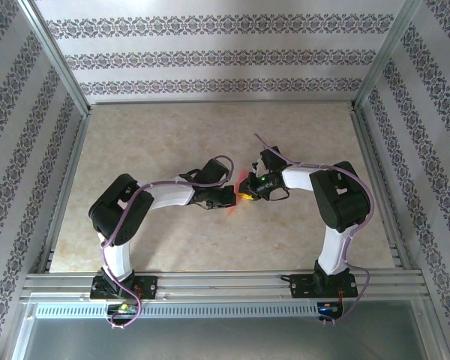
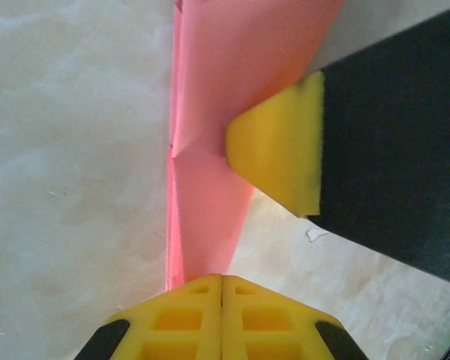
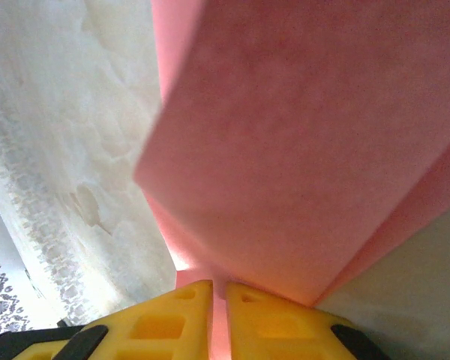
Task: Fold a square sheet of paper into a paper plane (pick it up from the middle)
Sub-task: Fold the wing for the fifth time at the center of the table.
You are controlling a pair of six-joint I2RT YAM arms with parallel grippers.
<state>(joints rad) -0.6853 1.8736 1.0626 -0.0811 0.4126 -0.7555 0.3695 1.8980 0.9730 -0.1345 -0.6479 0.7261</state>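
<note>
The square sheet of paper point(image 1: 244, 182) is folded into a narrow pink-red strip and rests on the table between both grippers at the table's middle. In the left wrist view the paper point(image 2: 225, 75) tapers down to my left gripper point(image 2: 222, 279), whose yellow jaws are pressed together at its lower end. A yellow fingertip point(image 2: 277, 150) of the right gripper lies over the strip's right edge further up. In the right wrist view the paper point(image 3: 307, 150) spreads above my right gripper point(image 3: 218, 286), with a pink layer visible in the thin gap between the jaws. The grippers nearly touch, left point(image 1: 237, 197) and right point(image 1: 250, 193).
The beige table point(image 1: 172, 135) has free room all around the two grippers. Aluminium rails point(image 1: 225, 281) run along the near edge and both sides. Patterned walls point(image 1: 225, 56) close off the back and sides.
</note>
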